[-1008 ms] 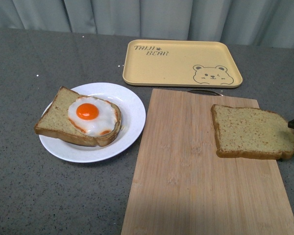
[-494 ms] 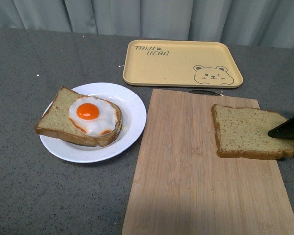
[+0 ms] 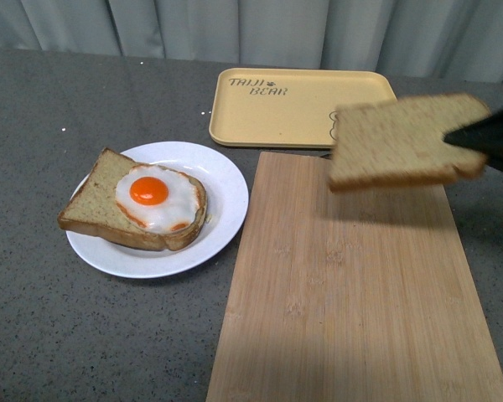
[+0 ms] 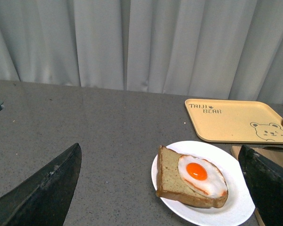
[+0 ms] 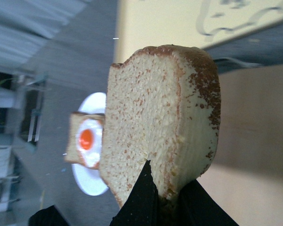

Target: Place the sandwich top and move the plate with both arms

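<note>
Pale wood fills the near right of the front view: a cutting board lies bare, and the sandwich top hangs in the air above its far end, slightly blurred. From that view the slice overlaps the near right corner of the yellow tray, covering most of the bear drawing there. The right gripper has the slice by its right edge. In the right wrist view its black fingers are closed on the bread, with the crumb pinched between them.

Just left of the board sits the plate, carrying a bread slice topped with a fried egg. One corner of that slice overhangs the plate's left rim. The left gripper shows only in its own wrist view, its fingers spread wide with nothing between them, hanging over the table short of the plate.

Everything rests on a grey speckled table. A pale grey curtain hangs in folds behind it.
</note>
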Available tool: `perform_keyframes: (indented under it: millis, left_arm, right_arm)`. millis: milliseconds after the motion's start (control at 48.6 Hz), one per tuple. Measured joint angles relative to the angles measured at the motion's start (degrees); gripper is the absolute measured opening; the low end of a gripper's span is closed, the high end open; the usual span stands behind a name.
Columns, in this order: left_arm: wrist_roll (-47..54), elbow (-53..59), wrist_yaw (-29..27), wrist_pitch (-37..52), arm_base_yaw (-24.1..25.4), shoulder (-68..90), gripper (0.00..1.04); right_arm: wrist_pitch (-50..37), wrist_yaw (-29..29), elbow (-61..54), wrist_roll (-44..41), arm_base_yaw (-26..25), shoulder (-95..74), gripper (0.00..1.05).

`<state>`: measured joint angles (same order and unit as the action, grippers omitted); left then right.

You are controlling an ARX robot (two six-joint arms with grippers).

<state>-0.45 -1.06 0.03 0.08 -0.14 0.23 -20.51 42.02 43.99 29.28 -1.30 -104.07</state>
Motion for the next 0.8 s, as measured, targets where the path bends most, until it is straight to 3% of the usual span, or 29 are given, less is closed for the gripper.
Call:
perform_keyframes:
  millis: [247,535,803]
  left_arm:
    - [0.00,0.00,-0.04,0.00,0.00,0.00,0.98]
    - [0.00,0.00,-0.02,0.00,0.00,0.00,0.98]
    - [0.00,0.00,-0.04,0.00,0.00,0.00,0.98]
  right_arm:
    - [-17.86,-2.34,3.93,20.55,16.48,-10.84,0.03]
    - [-17.40,-4.20,15.28,29.48,25.22,-22.56,0.03]
    - [-17.77,-5.22,20.52,32.17,28.02,-27.06,0.03]
